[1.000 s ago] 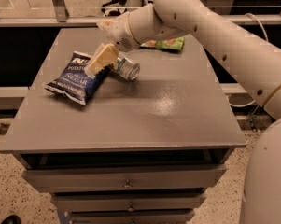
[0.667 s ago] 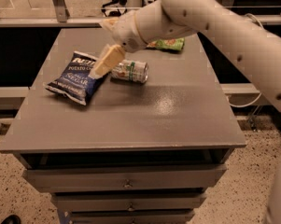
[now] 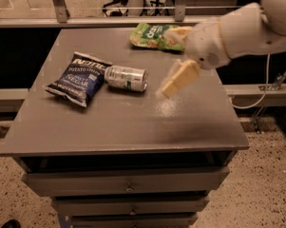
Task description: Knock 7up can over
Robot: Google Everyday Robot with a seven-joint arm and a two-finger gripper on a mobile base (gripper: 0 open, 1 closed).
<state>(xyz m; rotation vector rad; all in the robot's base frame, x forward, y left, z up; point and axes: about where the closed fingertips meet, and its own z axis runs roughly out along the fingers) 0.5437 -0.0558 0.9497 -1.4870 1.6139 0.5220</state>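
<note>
Where 7up can (image 3: 126,78) lies: on its side, left of centre, beside chip bag (image 3: 77,78)
Gripper (image 3: 172,58): spread wide, empty, above right half
Tabletop (image 3: 133,122): grey, over drawers (image 3: 128,182)
Floor (image 3: 268,175): speckled

the 7up can (image 3: 126,78) lies tipped over on its side on the worktop (image 3: 133,127), left of centre and somewhat nearer the far edge. it is silver-grey with green-and-white print, its long axis running roughly parallel to the far edge. the gripper (image 3: 179,79) hovers to its right, clear of it.
</note>
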